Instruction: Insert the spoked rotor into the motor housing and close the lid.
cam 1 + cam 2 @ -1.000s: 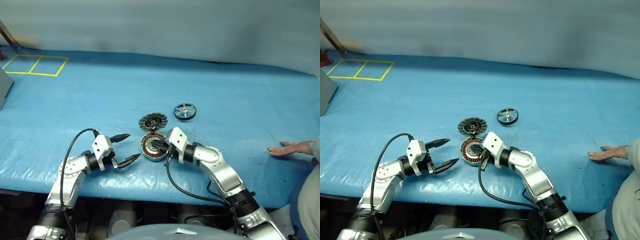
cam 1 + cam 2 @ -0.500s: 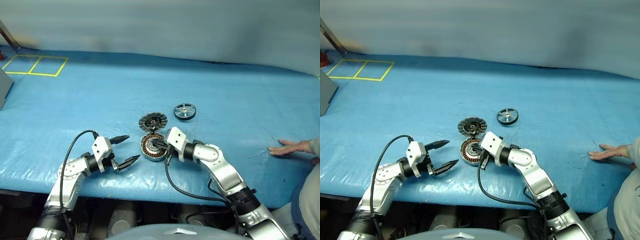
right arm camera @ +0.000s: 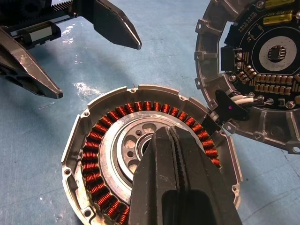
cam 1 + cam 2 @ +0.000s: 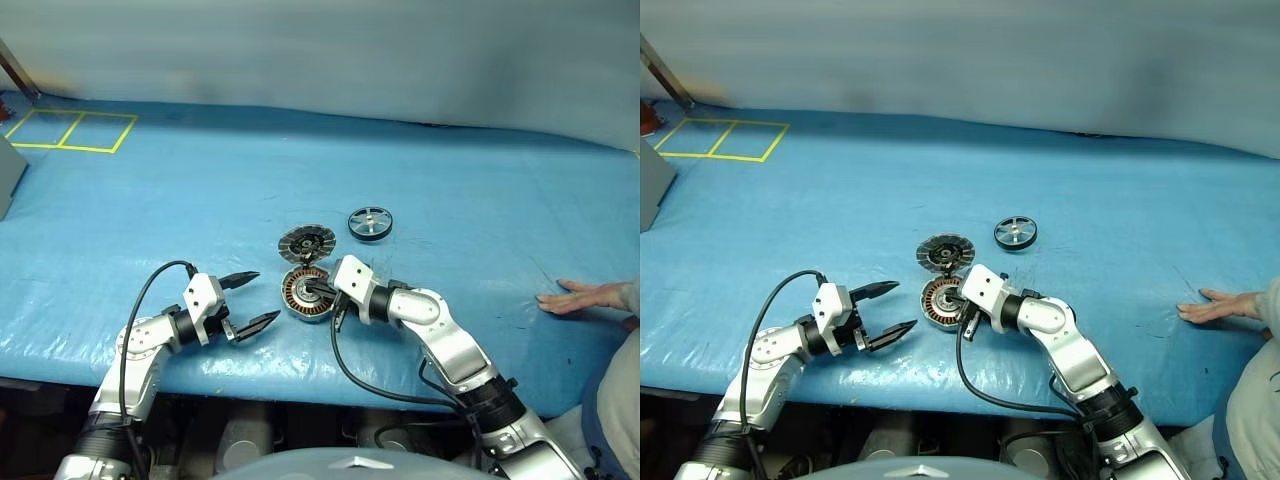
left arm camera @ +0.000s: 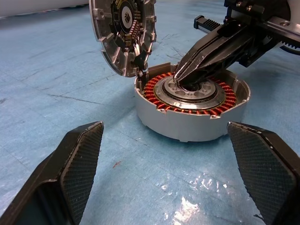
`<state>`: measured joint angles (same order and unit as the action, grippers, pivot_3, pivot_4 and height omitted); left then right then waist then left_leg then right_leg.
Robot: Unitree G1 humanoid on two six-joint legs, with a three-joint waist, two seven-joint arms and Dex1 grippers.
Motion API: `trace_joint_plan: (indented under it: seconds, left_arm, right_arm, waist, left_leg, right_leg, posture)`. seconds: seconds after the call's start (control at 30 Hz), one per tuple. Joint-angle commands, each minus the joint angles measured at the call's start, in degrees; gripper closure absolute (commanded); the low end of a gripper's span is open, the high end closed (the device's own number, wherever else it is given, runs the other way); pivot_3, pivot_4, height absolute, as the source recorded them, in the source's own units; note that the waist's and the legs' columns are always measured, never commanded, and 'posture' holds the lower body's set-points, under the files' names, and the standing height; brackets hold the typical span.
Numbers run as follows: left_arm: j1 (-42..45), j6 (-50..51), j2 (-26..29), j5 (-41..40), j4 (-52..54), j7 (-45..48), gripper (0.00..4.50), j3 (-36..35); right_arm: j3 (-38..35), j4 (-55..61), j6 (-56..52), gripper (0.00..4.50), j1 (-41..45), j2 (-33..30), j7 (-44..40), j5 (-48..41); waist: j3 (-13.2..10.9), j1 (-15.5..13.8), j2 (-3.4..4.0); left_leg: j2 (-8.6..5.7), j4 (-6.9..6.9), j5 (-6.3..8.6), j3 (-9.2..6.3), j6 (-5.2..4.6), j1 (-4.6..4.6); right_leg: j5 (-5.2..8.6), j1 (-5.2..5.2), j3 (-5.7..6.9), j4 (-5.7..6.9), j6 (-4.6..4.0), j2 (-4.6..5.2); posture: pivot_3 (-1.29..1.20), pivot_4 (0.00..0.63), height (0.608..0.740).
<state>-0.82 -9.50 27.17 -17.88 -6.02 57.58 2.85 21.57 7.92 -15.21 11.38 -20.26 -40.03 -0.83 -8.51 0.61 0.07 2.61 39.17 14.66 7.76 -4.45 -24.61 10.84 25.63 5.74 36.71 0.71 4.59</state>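
On the blue-covered table (image 4: 150, 200), near its front edge, one motor housing (image 4: 304, 296) sits open, its single ring of copper windings around a silver hub. One lid (image 4: 306, 242) stands just beyond it on the far side, touching the housing's far rim and tilted up, its circuit side showing in the wrist views. One spoked rotor (image 4: 370, 223) lies flat farther back and to the right, apart from both. Two grippers are present. The right gripper (image 5: 187, 77) has its fingers pressed together, tips resting in the housing's centre hub. The left gripper (image 4: 254, 296), left of the housing, hovers with fingers spread wide, holding nothing. One person's hand (image 4: 582, 296) rests flat at the table's right edge.
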Motion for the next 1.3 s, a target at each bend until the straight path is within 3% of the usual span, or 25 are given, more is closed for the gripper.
trace_joint_plan:
  seconds: [0.03,0.4,1.3]
  left_arm:
    - [0.6,-1.5,-0.1,0.1,0.1,0.5,0.0,-0.2]
    - [1.3,-2.1,-0.3,0.2,-0.9,0.7,0.0,0.0]
    - [0.6,-1.1,0.1,0.2,1.4,-0.3,0.0,0.1]
  right_arm:
    - [-1.5,0.8,-0.8,4.48,-1.0,-0.4,0.9,-0.2]
    - [-3.0,3.8,-1.4,4.48,-0.2,0.6,0.5,-2.9]
    - [2.0,1.0,-2.4,4.48,-0.8,-1.9,-0.1,2.9]
  waist:
    - [0.0,0.0,0.0]
    - [0.0,0.0,0.0]
    - [0.0,0.0,0.0]
  left_leg:
    - [0.0,0.0,0.0,0.0,0.0,0.0]
    - [0.0,-0.03,0.0,0.0,0.0,-0.05]
    - [0.0,-0.03,0.0,-0.01,0.0,-0.02]
  right_leg:
    - [0.0,0.0,0.0,0.0,0.0,0.0]
    - [0.01,0.05,0.01,-0.01,-0.01,-0.01]
    - [0.01,0.02,0.02,-0.03,-0.01,-0.01]
  posture:
    - [0.0,0.15,0.74]
    - [0.0,0.15,0.74]
    - [0.0,0.15,0.74]
